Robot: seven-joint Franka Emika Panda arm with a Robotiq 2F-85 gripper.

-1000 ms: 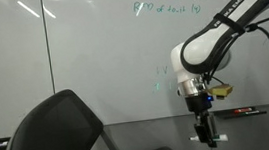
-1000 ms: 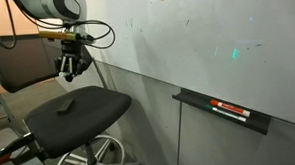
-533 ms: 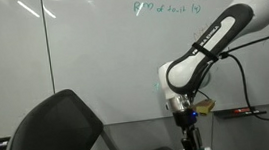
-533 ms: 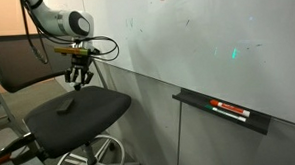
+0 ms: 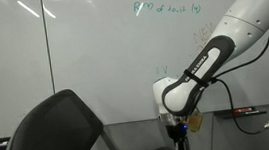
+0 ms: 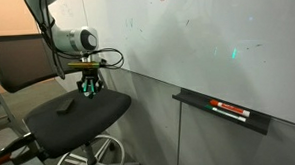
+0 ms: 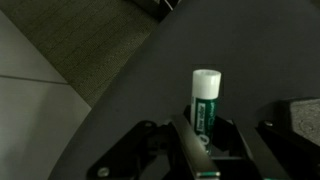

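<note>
While the arm (image 5: 209, 62) bends low over the chair seat (image 6: 89, 121), the fingers (image 7: 178, 140) are clamped tight on a green marker (image 7: 204, 108). Barrel's pinched and the white cap end pokes out sideways from between the fingers, so the wrist cam gets a clean look at it. In an exterior view the marker shows as a white fleck just above the seat's rear part, not touching as far as I can tell. Small dark obj (image 6: 63, 106) lies on the cushion, apart from the marker. Over by the whiteboard (image 6: 206, 40), a tray (image 6: 193, 99) keeps other pens (image 6: 230, 110) parked under the writing surface, handy.
</note>
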